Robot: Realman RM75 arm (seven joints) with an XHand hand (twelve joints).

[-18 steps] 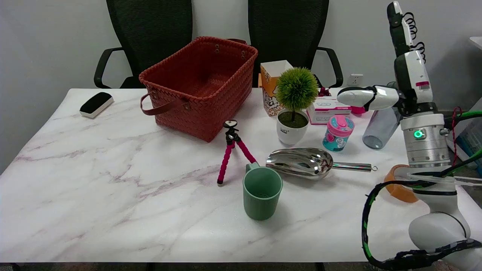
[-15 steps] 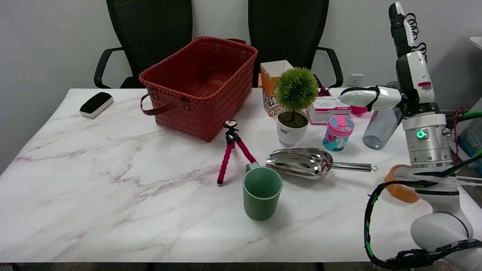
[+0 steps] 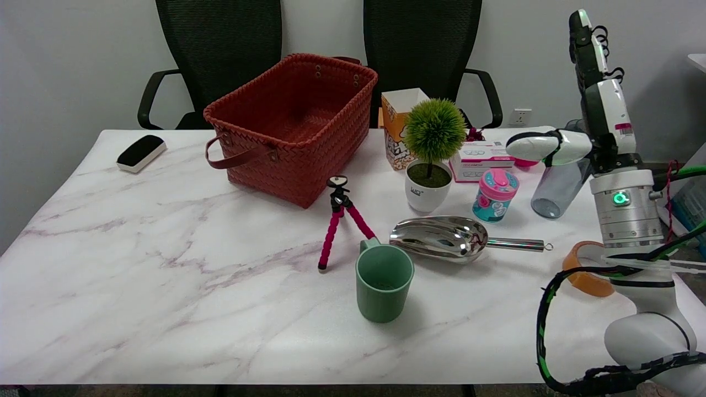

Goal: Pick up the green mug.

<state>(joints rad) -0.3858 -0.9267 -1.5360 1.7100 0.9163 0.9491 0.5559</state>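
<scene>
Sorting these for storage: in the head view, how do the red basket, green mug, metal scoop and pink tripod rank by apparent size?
Largest to smallest as they look:
1. Red basket, by far.
2. Metal scoop, counting its handle.
3. Green mug and pink tripod: too alike to rank; the mug is also nearer the camera.

On the marble table [image 3: 138, 264] stand a red woven basket [image 3: 292, 127], a pink-legged tripod [image 3: 341, 220], a steel scoop [image 3: 447, 238], a potted green ball plant [image 3: 431, 157] (white pot), a pink-lidded cup [image 3: 495, 195], a popcorn box [image 3: 398, 127], and a black-topped eraser [image 3: 141, 153] far left.
</scene>
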